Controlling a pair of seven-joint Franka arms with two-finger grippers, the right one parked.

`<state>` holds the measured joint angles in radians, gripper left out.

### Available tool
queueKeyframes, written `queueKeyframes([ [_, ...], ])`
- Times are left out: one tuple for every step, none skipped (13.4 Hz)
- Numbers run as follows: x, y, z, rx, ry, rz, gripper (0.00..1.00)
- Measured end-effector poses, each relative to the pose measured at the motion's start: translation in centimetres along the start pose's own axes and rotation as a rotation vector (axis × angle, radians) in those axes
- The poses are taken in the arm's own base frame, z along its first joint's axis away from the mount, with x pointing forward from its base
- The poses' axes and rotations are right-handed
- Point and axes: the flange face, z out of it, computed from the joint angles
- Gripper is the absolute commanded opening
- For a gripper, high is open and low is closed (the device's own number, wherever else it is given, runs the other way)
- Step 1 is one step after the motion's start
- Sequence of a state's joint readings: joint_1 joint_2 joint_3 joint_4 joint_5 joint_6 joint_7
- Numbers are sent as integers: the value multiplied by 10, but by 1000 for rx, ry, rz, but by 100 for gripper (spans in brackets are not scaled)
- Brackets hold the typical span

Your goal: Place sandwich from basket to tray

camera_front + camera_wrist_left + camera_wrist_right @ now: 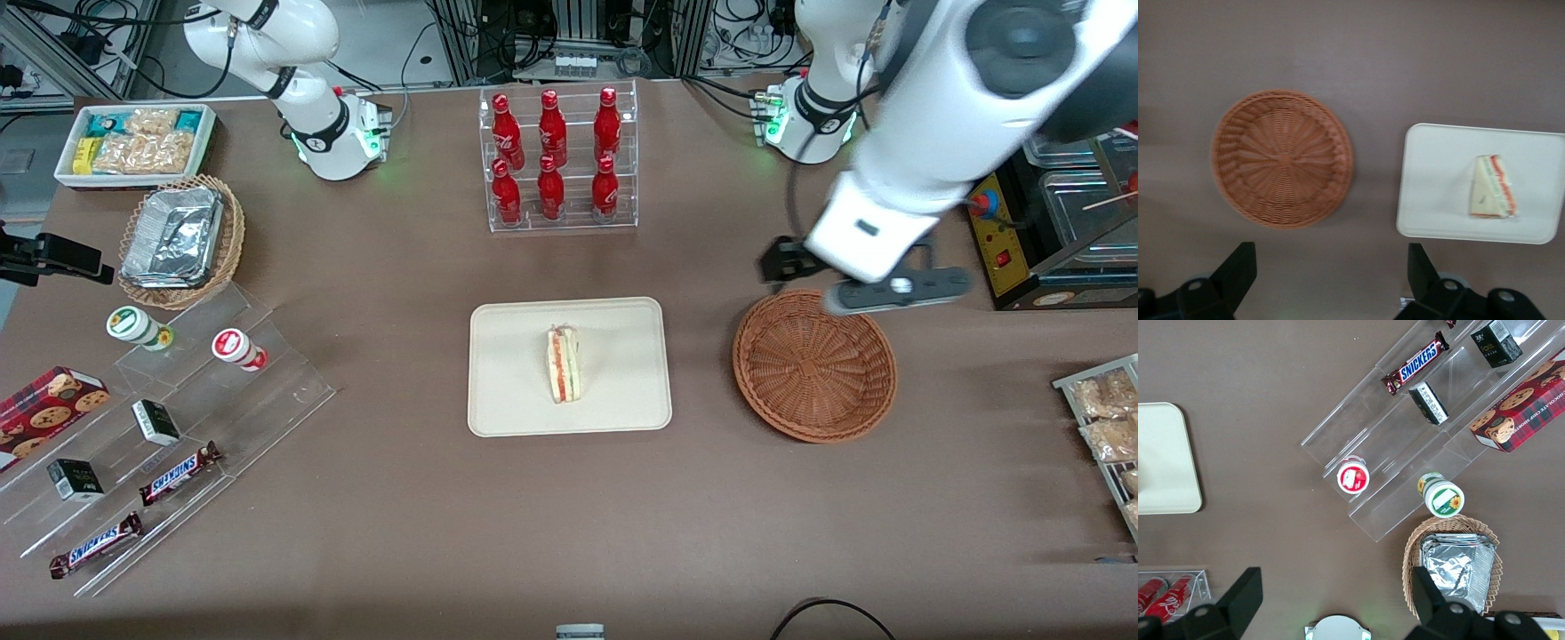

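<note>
The sandwich (565, 364) (1492, 189), a white wedge with red and green filling, lies on the cream tray (516, 391) (1431, 180) in the middle of the table. Beside the tray, toward the working arm's end, the reddish-brown woven basket (813, 366) (1281, 159) holds nothing. My left gripper (805, 267) (1328, 267) hangs raised over the basket's rim farthest from the front camera. It is open, and only bare table shows between its black fingers (1238, 267).
A clear rack of red bottles (557, 160) stands farther from the camera than the tray. Toward the parked arm's end are a wicker basket of foil containers (180, 240), a white snack bin (138, 142) and acrylic steps (178, 444) with candy bars. A black box (1022, 258) and snack bags (1107, 418) sit at the working arm's end.
</note>
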<state>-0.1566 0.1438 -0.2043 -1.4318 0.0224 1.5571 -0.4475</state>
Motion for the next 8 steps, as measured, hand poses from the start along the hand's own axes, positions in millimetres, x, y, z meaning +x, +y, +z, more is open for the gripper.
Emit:
queueKeyframes([
  [1,-23,2,8,-9,17,100],
  [1,-45,6,16,-20,36,100],
  [2,-64,8,21,-29,55,100],
  [2,-81,9,23,-34,75,100],
  [3,-97,9,24,-37,93,100],
  [3,-113,8,25,-38,111,100],
  [2,-126,7,26,-39,123,100],
  [0,-133,7,28,-39,130,100],
])
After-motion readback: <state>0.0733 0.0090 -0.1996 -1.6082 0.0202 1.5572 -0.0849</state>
